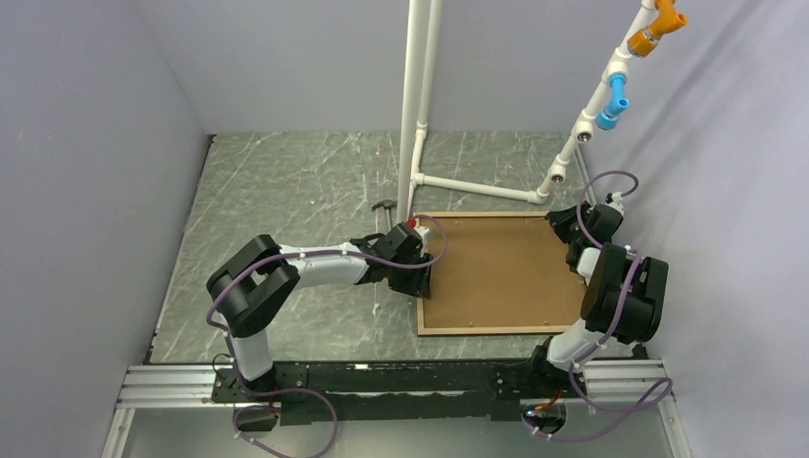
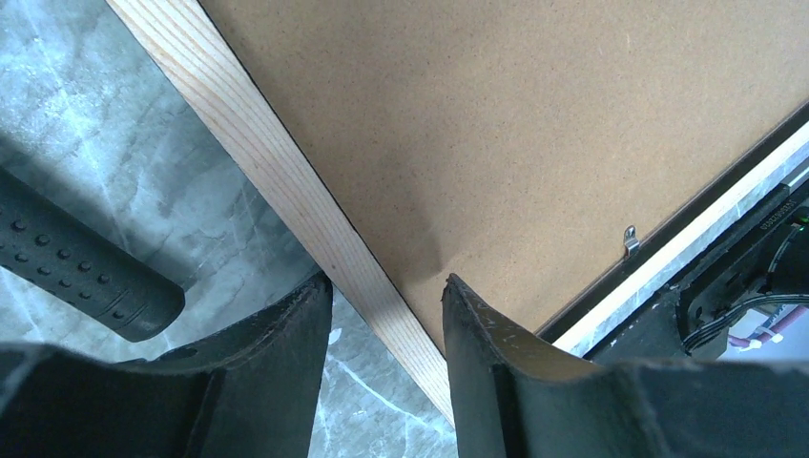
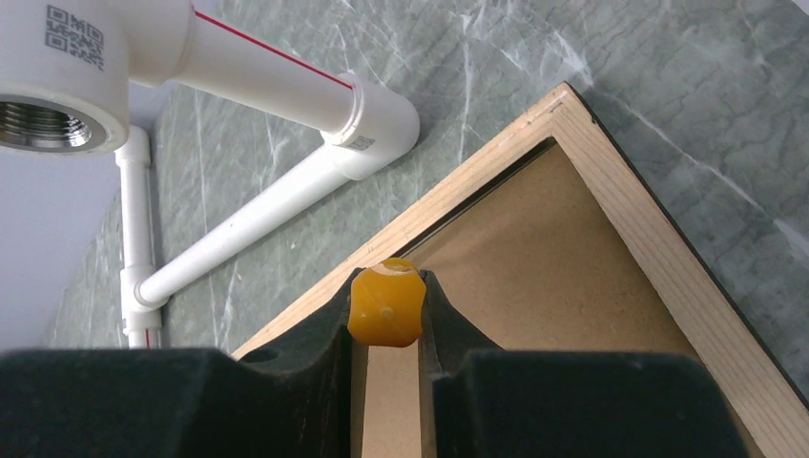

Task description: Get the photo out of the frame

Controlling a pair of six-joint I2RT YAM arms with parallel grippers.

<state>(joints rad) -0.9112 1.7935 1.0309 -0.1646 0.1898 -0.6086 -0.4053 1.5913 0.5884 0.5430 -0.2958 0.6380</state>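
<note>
**Frame face down, photo's brown back showing**

The frame [image 1: 496,330] lies flat on the green-grey marbled table [image 1: 286,181]. Its long axis runs left to right, and its pale wooden back faces up. The photo [image 1: 501,272] sits inside it with the plain brown board upward and the print side hidden. On the frame's near rail a small metal tab [image 2: 630,239] lies over the board's edge.

At the frame's left rail the left claw [image 2: 386,286] is half spread, one finger outside the rail and one over the board. I cannot tell whether they touch it. Just left of the frame lies a hammer [image 2: 86,253] with a black handle.

At the frame's far right corner the right claw [image 3: 385,272] is pinching a small yellow nub [image 3: 384,307].

Beyond the frame's far rail stands a white pipe stand [image 1: 418,114]. An orange fitting [image 1: 656,24] and a blue fitting [image 1: 615,100] sit high on its right branch. Plain grey walls [image 1: 86,143] close in behind and on both sides.
</note>
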